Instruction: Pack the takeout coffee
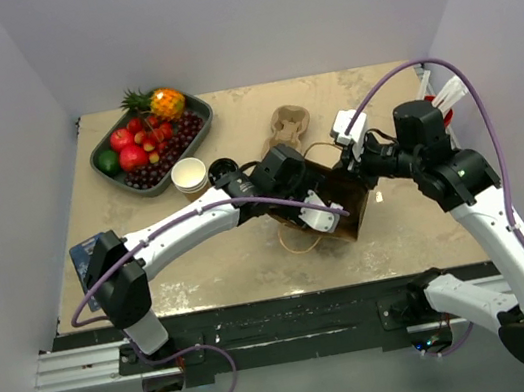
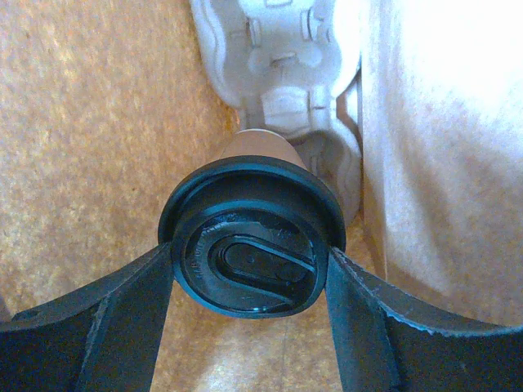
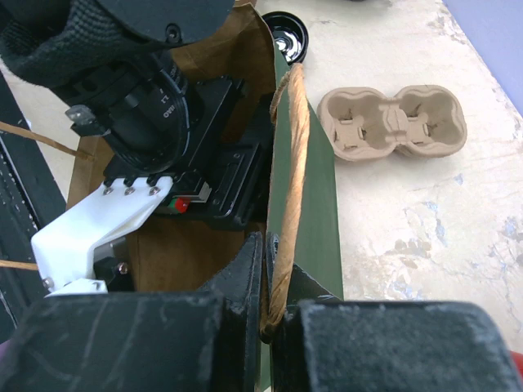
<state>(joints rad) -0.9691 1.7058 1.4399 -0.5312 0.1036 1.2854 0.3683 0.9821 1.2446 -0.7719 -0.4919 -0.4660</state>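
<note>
Bag (image 1: 353, 202) stands upright mid-table, a little right of centre, mouth up.

Left arm reaches in from the left. Left gripper (image 2: 249, 269) is down inside the bag. Its two fingers (image 2: 131, 310) press the rim of the black lid (image 2: 245, 245) from either side, so the jaws are clamped on the lidded cup (image 2: 261, 147). The cup is upright and its tan body shows just below the lid. It sits between the bag walls, close to the right wall.

Deeper in the bag, beyond the cup, lies a pale pulp carrier (image 2: 278, 57). Cannot tell whether the cup base sits in it or hangs above it.

Right gripper (image 3: 274, 282) is at the bag's right rim, jaws closed tight on the twine handle (image 3: 288, 163), with the green bag edge pinched alongside it.

On the table (image 1: 253, 258), far of the bag:
- A second carrier (image 1: 288, 125) lies flat, with both pockets bare.
- A loose lid (image 1: 224, 170) lies left of the bag.
- Stacked cups (image 1: 189, 175) stand just left of that lid, open, white inside.
- A fruit tray (image 1: 207, 116) sits far left.
</note>
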